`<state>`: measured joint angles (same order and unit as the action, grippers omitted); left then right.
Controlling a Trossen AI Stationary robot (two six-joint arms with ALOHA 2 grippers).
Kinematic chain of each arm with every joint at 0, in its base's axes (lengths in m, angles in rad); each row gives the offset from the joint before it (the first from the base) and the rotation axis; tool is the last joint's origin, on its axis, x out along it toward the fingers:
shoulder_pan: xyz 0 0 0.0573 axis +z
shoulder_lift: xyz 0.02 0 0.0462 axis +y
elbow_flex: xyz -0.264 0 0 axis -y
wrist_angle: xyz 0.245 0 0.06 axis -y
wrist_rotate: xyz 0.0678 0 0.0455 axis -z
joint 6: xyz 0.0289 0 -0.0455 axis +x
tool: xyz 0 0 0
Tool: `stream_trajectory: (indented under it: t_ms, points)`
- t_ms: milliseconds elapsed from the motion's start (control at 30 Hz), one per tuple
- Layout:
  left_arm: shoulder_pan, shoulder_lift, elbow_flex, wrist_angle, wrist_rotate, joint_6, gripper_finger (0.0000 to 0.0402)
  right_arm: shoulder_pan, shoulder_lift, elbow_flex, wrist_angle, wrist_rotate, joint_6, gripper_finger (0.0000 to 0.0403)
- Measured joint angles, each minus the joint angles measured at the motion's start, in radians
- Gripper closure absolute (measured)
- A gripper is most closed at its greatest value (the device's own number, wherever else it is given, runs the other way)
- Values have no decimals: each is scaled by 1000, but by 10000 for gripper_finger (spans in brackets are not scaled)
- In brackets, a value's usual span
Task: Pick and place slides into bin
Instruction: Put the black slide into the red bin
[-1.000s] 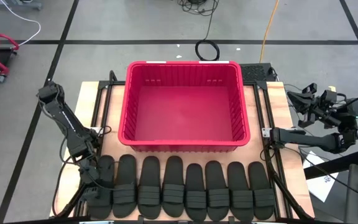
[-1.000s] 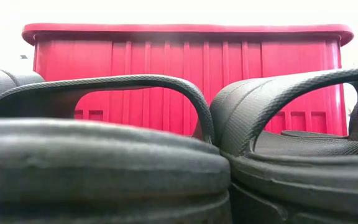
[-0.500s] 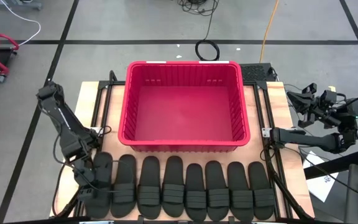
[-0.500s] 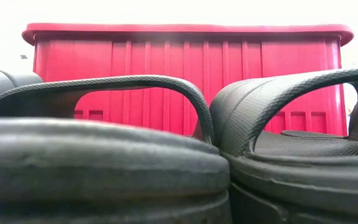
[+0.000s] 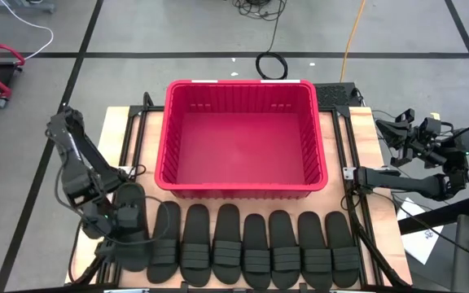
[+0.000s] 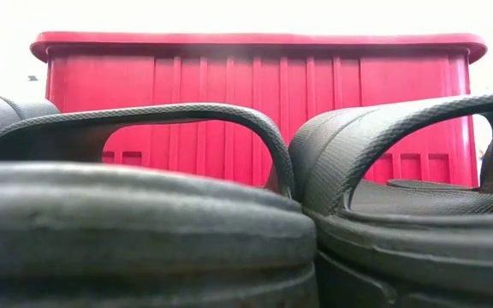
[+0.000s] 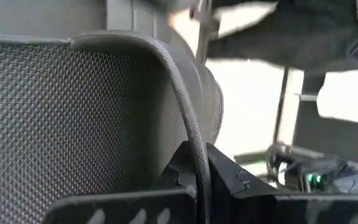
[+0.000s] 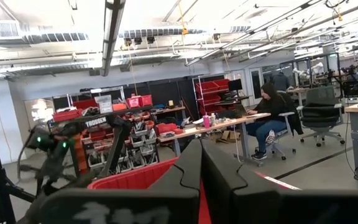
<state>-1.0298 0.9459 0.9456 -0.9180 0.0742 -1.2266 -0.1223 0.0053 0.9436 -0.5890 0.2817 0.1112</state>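
Several black slides [image 5: 255, 248] lie side by side along the table's near edge, in front of the red bin [image 5: 238, 84]. The low view shows two of these slides' straps [image 6: 187, 115] close up, with the bin's wall [image 6: 255, 77] behind them. My left gripper [image 5: 123, 218] is above the row's left end, shut on the leftmost slide [image 5: 137, 248], which is tilted up out of the row. My right gripper [image 5: 387, 126] is shut on nothing, raised beyond the table's right edge. My left gripper pinches the corded edge of the leftmost slide's mesh-textured strap [image 7: 190, 134] between its two fingers [image 7: 225, 177]. It comes from above, slanting down. The slide's far end is raised. Whether its near end [image 5: 133, 267] still rests on the table I cannot tell.
Black frame rails [image 5: 137, 138] run along both sides of the wooden table. The right arm's base [image 5: 365, 175] stands by the bin's right near corner. Cables [image 5: 271, 65] lie on the floor behind the bin. A person sits at a desk far off in the room [image 8: 269, 118].
My left gripper has risen and tipped less steeply downward, staying shut on the leftmost slide. That slide has come up with it: its far end now stands higher and farther toward the bin than the rest of the row. The other slides have stayed in place.
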Motion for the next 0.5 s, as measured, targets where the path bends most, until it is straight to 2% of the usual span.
stream_trajectory:
  t_ms: [233, 500]
  points:
    - [1, 1, 267, -202, -385, 205, 401, 0, 0, 0, 0, 0, 0, 403]
    - [36, 0, 537, -230, -722, 580, 401, 0, 0, 0, 0, 0, 1, 403]
